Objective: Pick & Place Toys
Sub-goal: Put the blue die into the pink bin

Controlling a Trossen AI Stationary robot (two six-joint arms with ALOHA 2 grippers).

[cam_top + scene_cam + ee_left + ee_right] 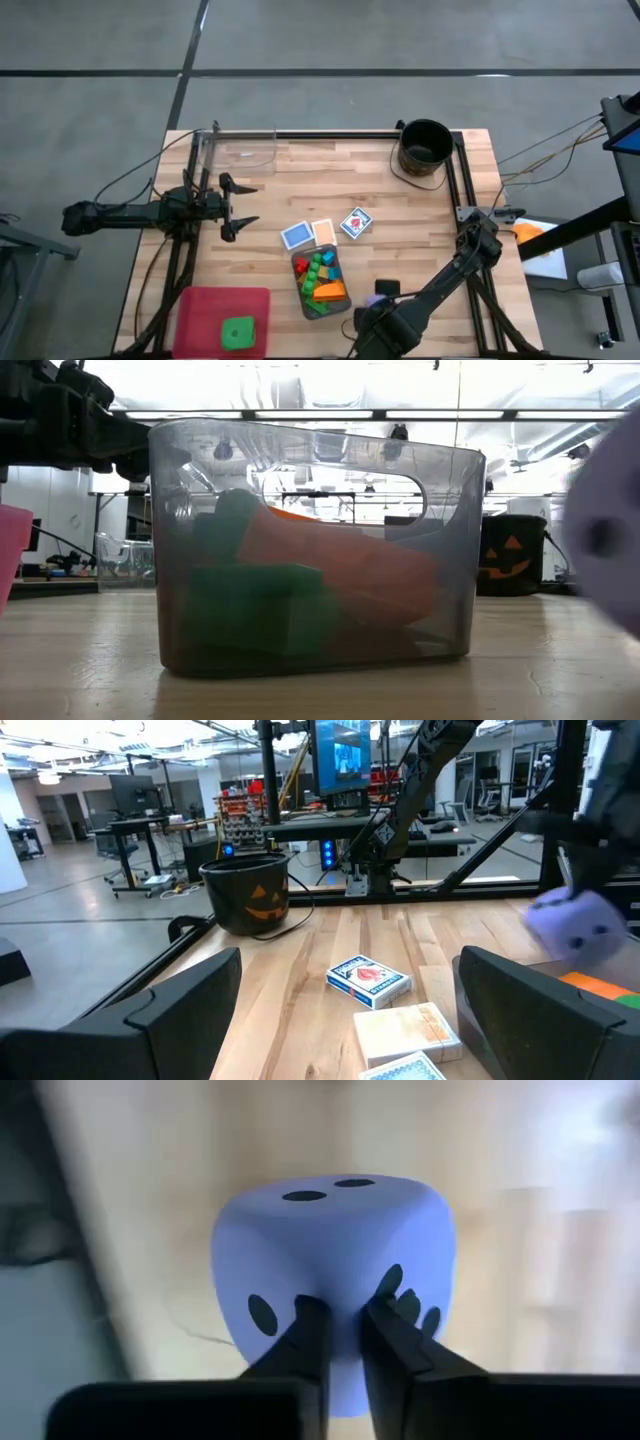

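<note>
Wooden tabletop (400,200), grey floor around it. I count three cards (323,232) at centre, one grey tray (305,305) of mixed blocks (322,277) at 6 o'clock of them, one green die (238,332) on red bin (200,305) at 7. Purple die (330,1270), black pips, rounded corners, sits at 5 o'clock beside tray. Right gripper (345,1335) fingers nearly together, pinching die corner; from above my arm hides most of it. Left gripper (240,205) spread wide, empty, at 9. Block count inside tray unclear.

Two dark jointed arms, blocky black fingers (310,1345)
</note>
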